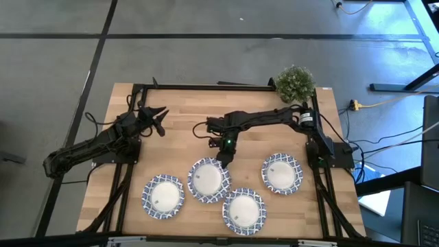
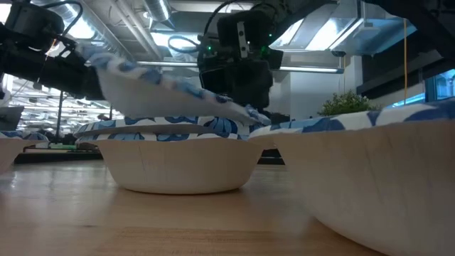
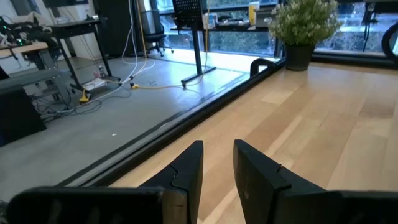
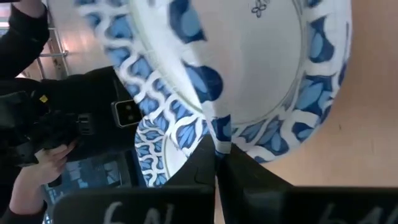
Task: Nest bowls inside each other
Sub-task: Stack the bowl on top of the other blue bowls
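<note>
My right gripper [image 1: 222, 159] is shut on the rim of a blue-and-white bowl [image 1: 208, 180] held tilted just above a second bowl [image 2: 178, 162] that rests on its base on the table. The lower bowl's rim also shows in the right wrist view [image 4: 158, 152]. Three more bowls rest on the table: one at the near left [image 1: 163, 196], one at the near middle [image 1: 243, 210], one at the right [image 1: 282, 173]. My left gripper [image 1: 158, 119] waits open and empty at the table's far left. My right gripper pinches the held bowl's rim [image 4: 219, 132] between its two fingers, on the bowl's far side. The fingers [image 4: 249, 177] slant down from the far side. The bowl [image 2: 160, 89] is tilted, its held edge low near the lower bowl's rim and its opposite edge raised.
A small green potted plant [image 1: 295, 83] stands at the table's far right corner. In the low view the near bowl [image 2: 370, 185] fills the right foreground. Bare wood lies across the far middle [image 1: 192, 103] of the table.
</note>
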Available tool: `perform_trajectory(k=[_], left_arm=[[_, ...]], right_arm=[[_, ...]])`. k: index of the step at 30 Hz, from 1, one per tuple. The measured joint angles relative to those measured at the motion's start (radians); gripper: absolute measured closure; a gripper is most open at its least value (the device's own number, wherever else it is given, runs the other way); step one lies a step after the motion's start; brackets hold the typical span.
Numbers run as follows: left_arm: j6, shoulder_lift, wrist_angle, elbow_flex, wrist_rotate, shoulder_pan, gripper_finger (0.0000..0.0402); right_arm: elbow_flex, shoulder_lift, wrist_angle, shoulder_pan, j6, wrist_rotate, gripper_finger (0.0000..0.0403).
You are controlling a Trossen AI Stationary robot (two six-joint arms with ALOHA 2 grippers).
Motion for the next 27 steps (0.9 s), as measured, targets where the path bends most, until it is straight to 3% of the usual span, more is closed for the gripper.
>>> perform_trajectory(k=[10, 27], left_arm=[[0.000, 0.000, 0.000, 0.000, 0.000, 0.000, 0.0319], [0.000, 0.000, 0.000, 0.000, 0.000, 0.000, 0.0319]], right_arm=[[0.000, 0.001, 0.048, 0.001, 0.024, 0.004, 0.0363], [0.000, 0.001, 0.090, 0.000, -0.009, 0.018, 0.0356]])
